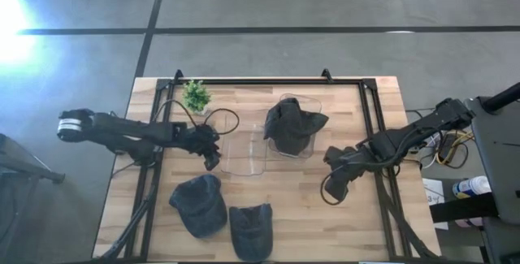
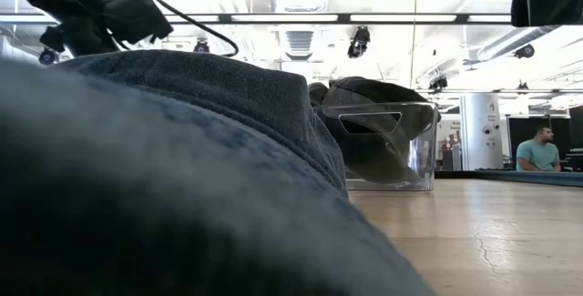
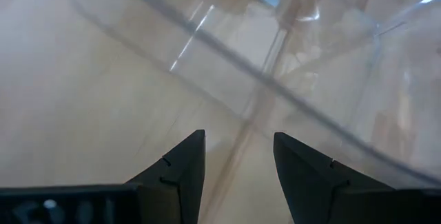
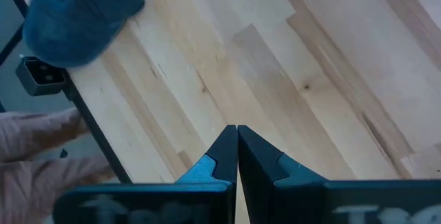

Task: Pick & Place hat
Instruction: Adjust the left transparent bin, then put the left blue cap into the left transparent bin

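Two dark blue hats lie flat on the table near its front edge, one (image 1: 199, 205) to the left of the other (image 1: 250, 230); one of them fills the low view's foreground (image 2: 164, 168). A third dark hat (image 1: 292, 124) sits in a clear box (image 1: 313, 101), also seen in the low view (image 2: 383, 141). An empty clear box (image 1: 244, 157) stands left of it. My left gripper (image 1: 213, 162) hangs open at that empty box's left wall (image 3: 289, 79), fingers slanting down. My right gripper (image 1: 331, 184) is shut over bare wood (image 4: 238, 138), right of the boxes.
A small green plant (image 1: 195, 95) stands at the far left. A black frame rail (image 1: 268, 81) runs along the far edge and down both sides. Bare wood lies between the boxes and my right gripper. A person (image 2: 537, 150) sits in the room beyond.
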{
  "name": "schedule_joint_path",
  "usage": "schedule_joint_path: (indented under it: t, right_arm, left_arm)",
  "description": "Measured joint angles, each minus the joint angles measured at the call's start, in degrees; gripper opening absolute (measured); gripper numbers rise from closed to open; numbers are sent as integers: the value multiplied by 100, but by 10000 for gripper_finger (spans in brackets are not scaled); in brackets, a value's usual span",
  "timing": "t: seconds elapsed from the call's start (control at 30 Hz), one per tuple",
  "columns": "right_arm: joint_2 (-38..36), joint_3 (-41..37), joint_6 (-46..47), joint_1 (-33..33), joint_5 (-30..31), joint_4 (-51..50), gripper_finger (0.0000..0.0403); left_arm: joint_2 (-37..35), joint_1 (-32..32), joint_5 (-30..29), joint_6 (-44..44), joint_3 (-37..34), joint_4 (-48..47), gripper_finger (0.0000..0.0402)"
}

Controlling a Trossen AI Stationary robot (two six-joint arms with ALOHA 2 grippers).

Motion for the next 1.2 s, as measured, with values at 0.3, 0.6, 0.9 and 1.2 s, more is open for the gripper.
schedule_joint_path:
  t: [0.3,0.6,0.9,1.2]
  right_arm:
    - [0,16,0,13,0,15,9]
    - [0,16,-46,50,-4,14,9]
    - [-33,16,-78,127,-11,-44,9]
    - [-33,-26,-229,125,-22,-46,9]
  left_arm:
    - [875,84,183,781,660,-11,165]
    - [1764,286,309,1402,1533,-44,165]
    - [1944,375,1048,657,1547,-861,165]
    - [369,13,1193,-325,1505,448,165]
